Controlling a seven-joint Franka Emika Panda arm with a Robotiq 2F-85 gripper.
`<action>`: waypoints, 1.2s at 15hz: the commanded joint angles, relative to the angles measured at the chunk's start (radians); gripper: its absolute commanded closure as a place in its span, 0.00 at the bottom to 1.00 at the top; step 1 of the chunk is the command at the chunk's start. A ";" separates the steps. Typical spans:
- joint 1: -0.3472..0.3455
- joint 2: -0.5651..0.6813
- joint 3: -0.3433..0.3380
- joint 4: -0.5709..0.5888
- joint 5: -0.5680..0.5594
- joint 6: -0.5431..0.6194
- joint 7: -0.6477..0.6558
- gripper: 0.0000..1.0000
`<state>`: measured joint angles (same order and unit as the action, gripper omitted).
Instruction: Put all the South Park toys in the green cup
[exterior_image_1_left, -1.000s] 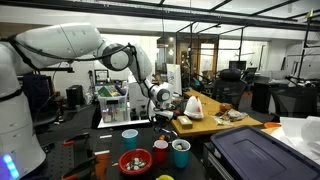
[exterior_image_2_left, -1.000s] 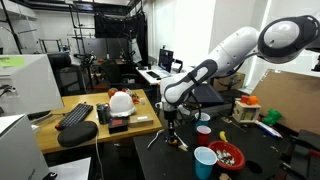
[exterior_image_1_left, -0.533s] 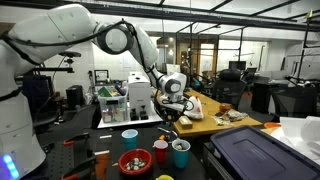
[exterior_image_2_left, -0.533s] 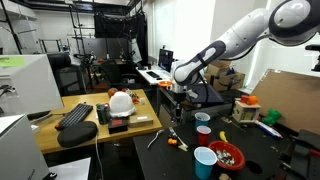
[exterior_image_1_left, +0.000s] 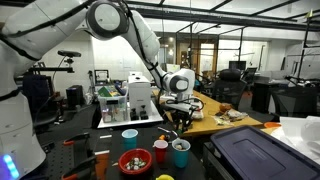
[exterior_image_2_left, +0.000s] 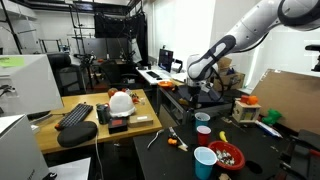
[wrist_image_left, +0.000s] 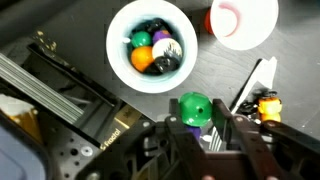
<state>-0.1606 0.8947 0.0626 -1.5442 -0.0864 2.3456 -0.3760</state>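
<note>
The gripper (wrist_image_left: 199, 122) hangs over the table (exterior_image_1_left: 110, 140), fingers apparently pinched on a green-capped toy (wrist_image_left: 195, 106). The green cup (exterior_image_1_left: 181, 153) stands below, beside the red cup (exterior_image_1_left: 160, 151). The figure looks light, hard and slick, and is best gripped across its round head.

The gripper (exterior_image_1_left: 180, 119) hangs above the green cup (exterior_image_1_left: 181, 153), seemingly holding a toy (exterior_image_1_left: 181, 126).

Teal cup (exterior_image_1_left: 181, 153), red cup (exterior_image_1_left: 160, 153), green toy (wrist_image_left: 194, 108)
</note>
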 joint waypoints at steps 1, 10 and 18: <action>0.022 -0.074 -0.066 -0.121 0.006 0.031 0.132 0.88; 0.060 -0.100 -0.140 -0.217 -0.010 0.074 0.322 0.88; 0.153 -0.106 -0.206 -0.266 -0.046 0.145 0.448 0.09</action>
<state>-0.0417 0.8413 -0.1220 -1.7423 -0.1090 2.4529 0.0275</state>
